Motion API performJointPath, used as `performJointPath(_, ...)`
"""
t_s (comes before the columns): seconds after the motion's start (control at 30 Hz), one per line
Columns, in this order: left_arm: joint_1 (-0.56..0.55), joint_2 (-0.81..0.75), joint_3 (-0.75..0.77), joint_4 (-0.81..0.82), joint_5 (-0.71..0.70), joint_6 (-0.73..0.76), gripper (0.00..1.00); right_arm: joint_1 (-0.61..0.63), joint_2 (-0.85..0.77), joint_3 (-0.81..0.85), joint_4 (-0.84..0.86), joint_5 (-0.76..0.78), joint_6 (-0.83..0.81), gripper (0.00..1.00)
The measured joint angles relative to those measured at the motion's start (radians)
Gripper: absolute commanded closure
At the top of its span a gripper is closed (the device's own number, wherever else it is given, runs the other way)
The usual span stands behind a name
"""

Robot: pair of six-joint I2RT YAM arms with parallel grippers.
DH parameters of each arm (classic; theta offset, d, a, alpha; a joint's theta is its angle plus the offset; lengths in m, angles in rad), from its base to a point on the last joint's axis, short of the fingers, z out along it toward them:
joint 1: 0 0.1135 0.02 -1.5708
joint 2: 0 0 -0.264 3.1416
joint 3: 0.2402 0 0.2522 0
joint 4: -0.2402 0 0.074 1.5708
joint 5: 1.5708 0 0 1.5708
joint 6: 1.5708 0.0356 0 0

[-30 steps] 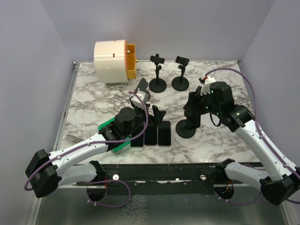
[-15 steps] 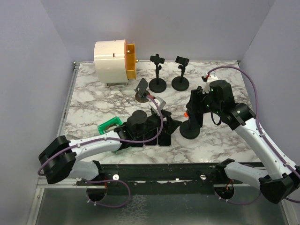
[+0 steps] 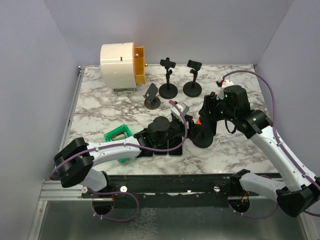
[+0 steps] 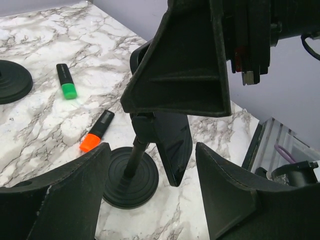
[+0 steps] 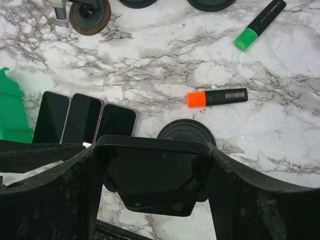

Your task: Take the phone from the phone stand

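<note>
The black phone (image 5: 155, 172) sits in the clamp of a black phone stand (image 3: 202, 136) with a round base (image 5: 186, 133) at the table's middle right. My right gripper (image 5: 155, 150) is shut on the phone, one finger on each of its side edges. In the top view the right gripper (image 3: 207, 107) is above the stand. My left gripper (image 4: 152, 150) is open, with its fingers either side of the stand's pole (image 4: 134, 157) and the phone's lower corner (image 4: 175, 145), touching neither. In the top view the left gripper (image 3: 181, 120) is just left of the stand.
Three phones (image 5: 85, 122) lie flat near the front edge, beside a green block (image 3: 117, 134). An orange-capped marker (image 5: 217, 97) and a green-capped marker (image 5: 260, 25) lie by the stand. Two empty stands (image 3: 168, 77), a small tilted holder (image 3: 151, 95) and a white-and-orange drum (image 3: 122, 61) stand at the back.
My left arm has swung right, away from the flat phones, and its open gripper has reached the stand. My right gripper has stayed shut on the phone.
</note>
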Motion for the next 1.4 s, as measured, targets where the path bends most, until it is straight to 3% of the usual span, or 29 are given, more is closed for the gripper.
performJointPath(0.23,-0.005,0.06,0.03,0.005,-0.048,0.01,0.41,0.0,0.0,0.0,0.0,0.001,0.003,0.73)
performJointPath(0.63,-0.005,0.108,0.08,0.006,-0.108,0.016,0.48,0.0,0.005,0.0,0.0,0.001,0.009,0.73)
performJointPath(1.07,-0.022,0.127,0.096,0.024,-0.143,0.043,0.65,0.0,0.01,0.001,0.001,0.012,0.01,0.75)
performJointPath(1.4,-0.04,0.14,0.109,0.027,-0.177,0.072,0.99,0.0,0.017,0.006,0.0,0.027,0.03,0.8)
